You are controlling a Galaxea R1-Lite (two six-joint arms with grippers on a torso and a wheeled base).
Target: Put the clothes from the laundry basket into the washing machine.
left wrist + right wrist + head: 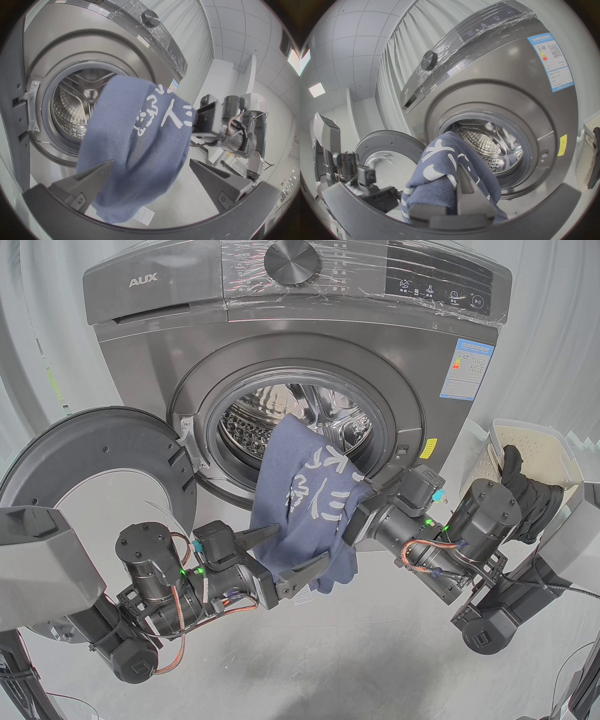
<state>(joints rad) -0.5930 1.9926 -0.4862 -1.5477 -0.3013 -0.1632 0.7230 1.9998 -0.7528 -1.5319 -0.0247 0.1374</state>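
The right gripper (364,489) is clenched on the blue garment (306,490), which hangs before the drum opening (250,421) at its 5 o'clock edge, seemingly not yet inside; the left gripper (303,542) gapes released astride the hanging hem; letting go here would likely drop it to the floor; the drum lies free toward 11 o'clock; the door (94,440) crowds 9 o'clock, the laundry basket (544,452) 3 o'clock.

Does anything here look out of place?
The dark blue printed garment hangs in front of the grey washing machine's drum, not inside, held by the right gripper. A black garment droops over the white laundry basket's rim.
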